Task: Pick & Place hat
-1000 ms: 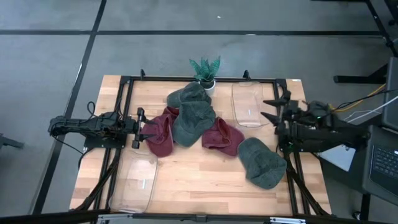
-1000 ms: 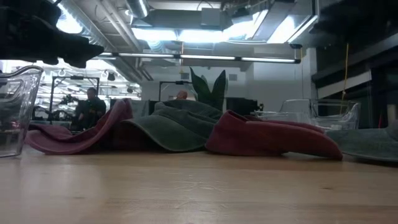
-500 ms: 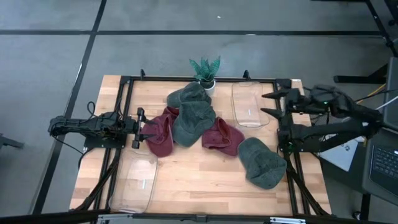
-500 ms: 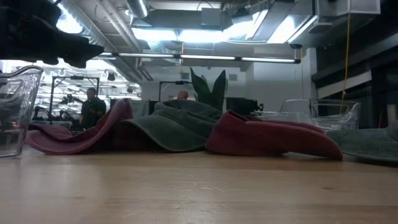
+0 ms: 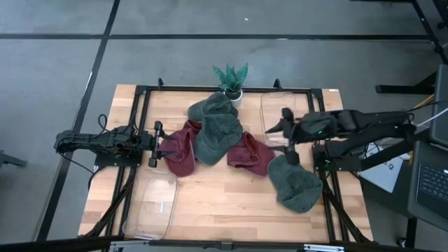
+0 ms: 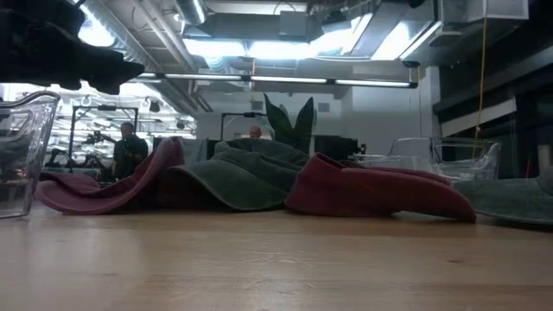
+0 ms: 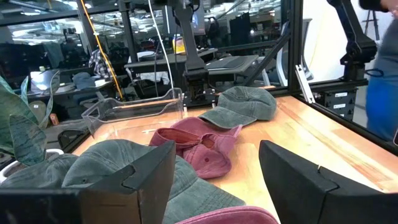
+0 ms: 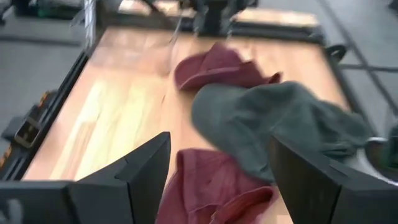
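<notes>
The green hat [image 5: 294, 183] lies flat at the lower right of the surface [image 5: 224, 203]. The right gripper [image 5: 285, 136], fingers wide apart, hangs high above the table. It should go on left toward the red hat beside the green one. The left gripper [image 5: 157, 145] waits, fingers apart, by the other red hat [image 5: 179, 150].

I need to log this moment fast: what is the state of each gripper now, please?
Left gripper: open, holding nothing, at the table's left edge beside a red hat.
Right gripper: open, empty, over the clear bin.
</notes>
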`<control>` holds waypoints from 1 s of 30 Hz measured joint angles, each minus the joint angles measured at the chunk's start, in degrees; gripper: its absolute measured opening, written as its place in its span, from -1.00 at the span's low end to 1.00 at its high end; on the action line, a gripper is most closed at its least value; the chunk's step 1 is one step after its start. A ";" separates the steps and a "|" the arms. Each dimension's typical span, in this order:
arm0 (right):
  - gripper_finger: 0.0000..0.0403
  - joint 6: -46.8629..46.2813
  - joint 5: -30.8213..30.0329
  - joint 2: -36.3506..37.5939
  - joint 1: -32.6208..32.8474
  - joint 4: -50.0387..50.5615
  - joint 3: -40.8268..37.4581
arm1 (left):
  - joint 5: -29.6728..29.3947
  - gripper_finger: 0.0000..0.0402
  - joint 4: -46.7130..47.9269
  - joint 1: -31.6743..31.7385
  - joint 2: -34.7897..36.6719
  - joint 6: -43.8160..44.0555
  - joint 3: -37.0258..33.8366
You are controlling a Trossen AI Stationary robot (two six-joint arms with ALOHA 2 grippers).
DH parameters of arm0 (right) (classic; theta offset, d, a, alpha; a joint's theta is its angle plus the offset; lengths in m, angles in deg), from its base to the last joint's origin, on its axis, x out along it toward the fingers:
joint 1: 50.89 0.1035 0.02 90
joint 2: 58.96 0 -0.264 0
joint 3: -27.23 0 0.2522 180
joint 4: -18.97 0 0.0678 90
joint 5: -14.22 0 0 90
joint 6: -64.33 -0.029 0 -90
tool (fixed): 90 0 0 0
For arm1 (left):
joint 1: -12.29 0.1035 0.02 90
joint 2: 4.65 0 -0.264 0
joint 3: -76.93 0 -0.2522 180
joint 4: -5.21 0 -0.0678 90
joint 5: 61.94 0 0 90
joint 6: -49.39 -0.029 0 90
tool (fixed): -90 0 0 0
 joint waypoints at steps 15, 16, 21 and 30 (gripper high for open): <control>0.31 -32.00 2.49 -20.60 3.37 -12.35 -0.09 | -0.01 0.14 0.01 -0.01 0.00 0.00 0.00; 0.31 -32.69 4.42 -21.67 3.55 -14.15 -0.09 | 0.00 0.14 0.01 -0.02 0.00 0.00 0.00; 0.31 -31.80 16.41 -26.20 4.24 -21.68 -0.09 | 0.00 0.15 0.01 0.00 0.00 0.00 0.00; 0.31 -28.08 21.70 -27.15 -0.10 -23.23 -0.09 | 0.00 0.14 0.01 0.00 0.00 0.00 0.00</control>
